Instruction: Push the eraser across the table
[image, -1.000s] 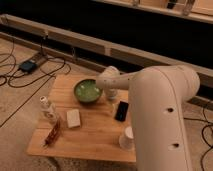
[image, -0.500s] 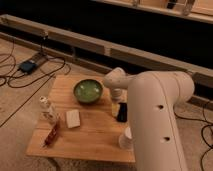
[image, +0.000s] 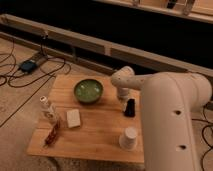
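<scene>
A low table (image: 95, 131) with a light wooden plank top is seen from above. A small, flat, black eraser (image: 130, 109), shaped like a little block, is found near the right edge of the table. It looks dark all over, and no marks can be made out on it. The robot's gripper (image: 125, 100), at the end of a fat white arm (image: 170, 115), is placed near the eraser at about 11 o'clock and is pointed down at the table top. The jaws are spread wide, and nothing is seen held in them; whether they touch the eraser cannot be told. A round green bowl (image: 88, 91) is seen at 9 o'clock from the eraser, well apart. A white paper cup (image: 129, 138) is set at 6 o'clock from it. A whitish square block (image: 74, 118) is found at 8 o'clock, near a small bottle (image: 48, 109).
</scene>
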